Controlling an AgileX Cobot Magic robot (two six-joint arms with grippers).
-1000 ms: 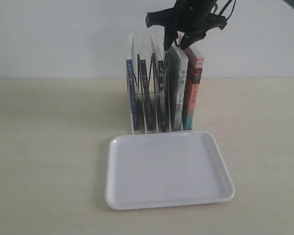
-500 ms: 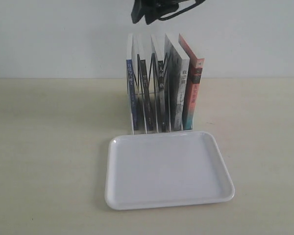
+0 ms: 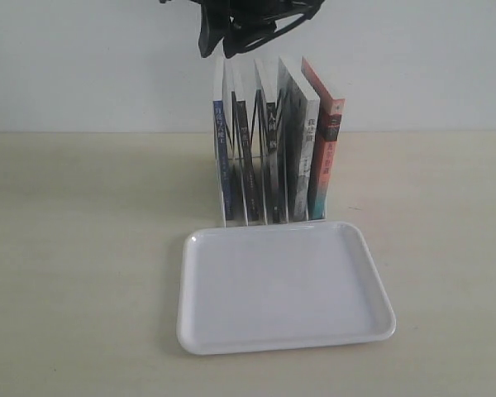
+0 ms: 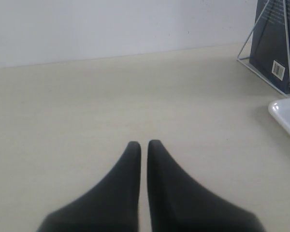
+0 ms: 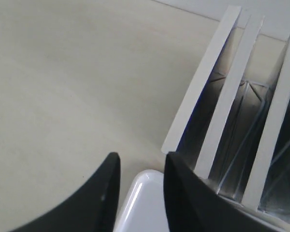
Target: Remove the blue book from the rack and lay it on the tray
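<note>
Approach to the grasp: the right gripper (image 3: 218, 45) is hovering just above the top edge of the blue book (image 3: 221, 145), which is standing upright in the end slot of the rack (image 4: 246, 46), on the left in the exterior view, behind the tray (image 3: 281, 289). Its jaws are standing apart around nothing. The left gripper (image 4: 144, 145) is sitting pinched together and empty, well apart from the rack. A sound grasp is likely calling for centring the jaws across this book's top edge alone, clear of the neighbouring book (image 3: 246, 157), descending straight, then closing and lifting vertically past the wire dividers.
</note>
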